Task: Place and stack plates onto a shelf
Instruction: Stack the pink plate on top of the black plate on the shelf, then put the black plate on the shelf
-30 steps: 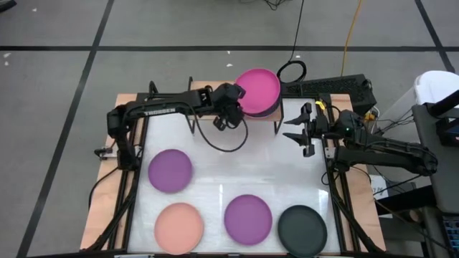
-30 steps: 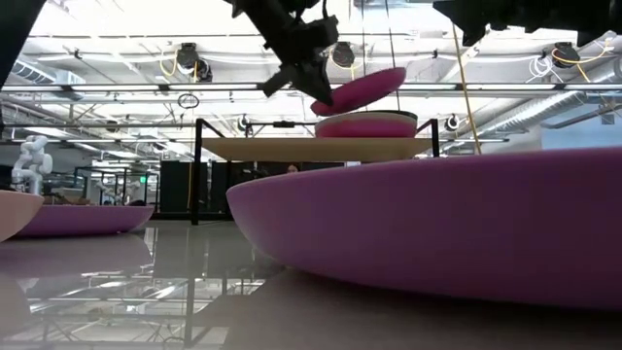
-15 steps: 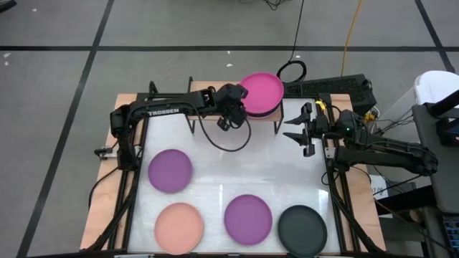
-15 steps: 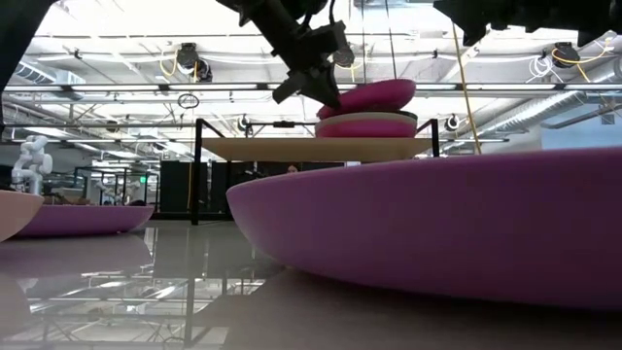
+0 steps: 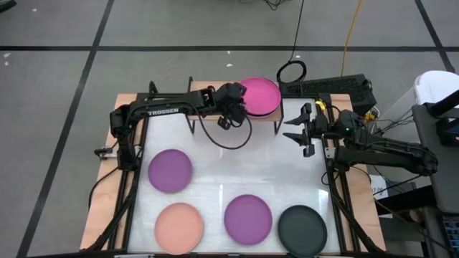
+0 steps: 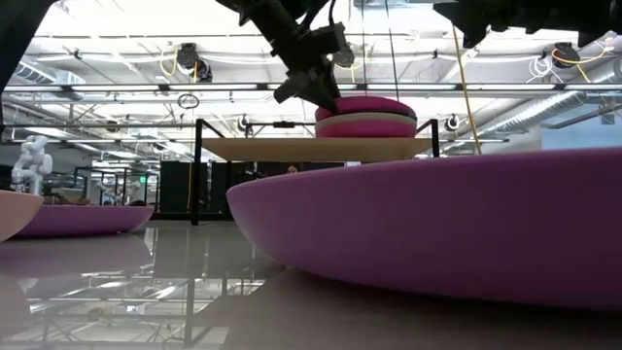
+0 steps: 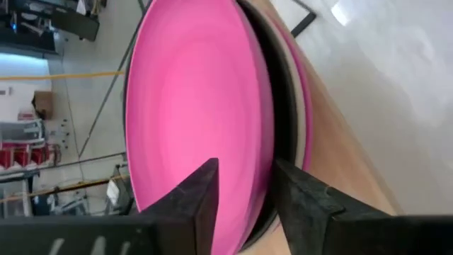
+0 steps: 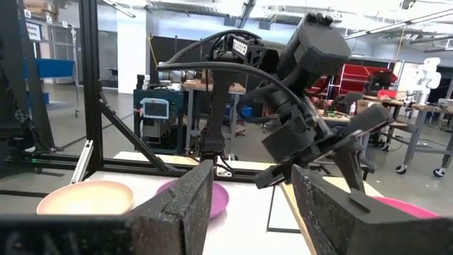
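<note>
High view: the left gripper [image 5: 235,107] reaches over the small light-wood shelf on thin black legs [image 5: 203,112] at the table's far edge and meets the near-left rim of a round matte magenta pink plate [image 5: 259,96], which lies on the shelf's right half. Four more plates lie on the white table top [image 5: 237,165]: a purple plate [image 5: 170,170] at the left, a peach plate [image 5: 178,226], a second purple plate [image 5: 248,218] and a black plate [image 5: 302,226] along the near edge. The right gripper [image 5: 304,134] waits just right of the shelf, its fingers spread apart with nothing between them. Low view: the magenta plate sits level on top of a short stack on the shelf board, above a thin dark layer, a cream plate [image 6: 374,119] and a lower magenta plate [image 6: 366,128]; the left gripper touches its left rim from above. Left wrist view: the two dark fingers [image 7: 202,195] straddle the top plate's rim at a narrow gap, one over the glossy pink inner face, the other beside a black plate edge [image 7: 283,120] beneath. Right wrist view: the right fingers [image 8: 180,205] stand wide; beyond them the left gripper shows.
</note>
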Motion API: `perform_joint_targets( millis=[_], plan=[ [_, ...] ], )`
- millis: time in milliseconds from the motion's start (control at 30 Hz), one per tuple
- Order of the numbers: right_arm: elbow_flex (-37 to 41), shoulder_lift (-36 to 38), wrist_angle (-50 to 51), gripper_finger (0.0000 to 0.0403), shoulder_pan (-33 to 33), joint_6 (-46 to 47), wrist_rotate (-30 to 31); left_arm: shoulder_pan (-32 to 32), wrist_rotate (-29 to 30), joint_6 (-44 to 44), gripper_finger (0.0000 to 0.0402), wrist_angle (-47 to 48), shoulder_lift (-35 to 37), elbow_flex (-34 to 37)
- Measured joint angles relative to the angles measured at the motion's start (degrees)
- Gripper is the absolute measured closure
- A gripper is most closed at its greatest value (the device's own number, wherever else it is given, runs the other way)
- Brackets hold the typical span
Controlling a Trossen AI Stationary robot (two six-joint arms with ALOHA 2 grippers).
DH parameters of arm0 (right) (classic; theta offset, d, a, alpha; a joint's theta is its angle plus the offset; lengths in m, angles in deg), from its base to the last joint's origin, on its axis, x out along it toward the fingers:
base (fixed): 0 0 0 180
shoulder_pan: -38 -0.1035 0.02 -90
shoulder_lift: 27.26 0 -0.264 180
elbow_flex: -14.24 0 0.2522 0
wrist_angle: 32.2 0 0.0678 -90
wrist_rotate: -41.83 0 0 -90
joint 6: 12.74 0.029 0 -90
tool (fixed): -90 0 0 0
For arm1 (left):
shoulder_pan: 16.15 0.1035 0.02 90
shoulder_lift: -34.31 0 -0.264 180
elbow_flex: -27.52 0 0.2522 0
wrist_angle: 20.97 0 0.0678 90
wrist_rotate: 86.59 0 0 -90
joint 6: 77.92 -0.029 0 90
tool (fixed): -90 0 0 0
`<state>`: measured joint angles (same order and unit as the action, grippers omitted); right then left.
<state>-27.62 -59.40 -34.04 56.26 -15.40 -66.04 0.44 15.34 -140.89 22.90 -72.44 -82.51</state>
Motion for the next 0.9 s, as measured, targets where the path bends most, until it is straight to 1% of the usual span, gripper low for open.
perform_joint_targets(
  millis=[167, 300, 400, 533, 633, 733, 767, 867, 900],
  plan=[
    [0.00, 0.00, 0.29, 0.0227, 0.00, 0.03, 0.01, -1.37, 1.23, 4.08, 0.0249, -0.64, 1.73, 0.00],
    [0.00, 0.00, 0.66, 0.0227, 0.00, -0.02, 0.02, -3.17, 1.24, 5.25, 0.0247, -1.06, 3.68, -0.03],
    [0.02, -0.11, 1.23, 0.0227, 0.02, 0.04, 0.02, -4.72, 1.63, 7.99, 0.0247, -2.02, 5.92, 0.02],
    [0.04, -0.22, 2.24, 0.0227, 0.02, 0.05, 0.02, -6.94, 1.66, 16.69, 0.0247, -1.92, 10.71, -0.05],
    [0.04, -0.55, 3.12, 0.0227, 0.02, 0.05, 0.02, -8.46, 1.64, 24.48, 0.0247, 0.53, 15.03, -0.05],
    [0.04, -0.81, 4.33, 0.0227, 0.02, 0.05, 0.02, -9.91, 1.63, 30.24, 0.0247, 6.85, 20.10, 0.31],
    [0.04, -0.79, 4.75, 0.0227, 0.02, 0.05, 0.02, -10.47, 1.65, 32.10, 0.0247, 7.36, 21.53, 0.66],
    [0.04, -1.09, 4.75, 0.0227, 0.02, 0.20, 0.02, -12.17, 1.69, 35.94, 0.0247, 7.47, 26.68, 5.33],
    [0.04, -1.18, 4.79, 0.0227, 0.02, 0.62, 0.02, -12.98, 1.72, 36.21, 0.0247, 5.72, 28.27, 7.65]
  ],
)
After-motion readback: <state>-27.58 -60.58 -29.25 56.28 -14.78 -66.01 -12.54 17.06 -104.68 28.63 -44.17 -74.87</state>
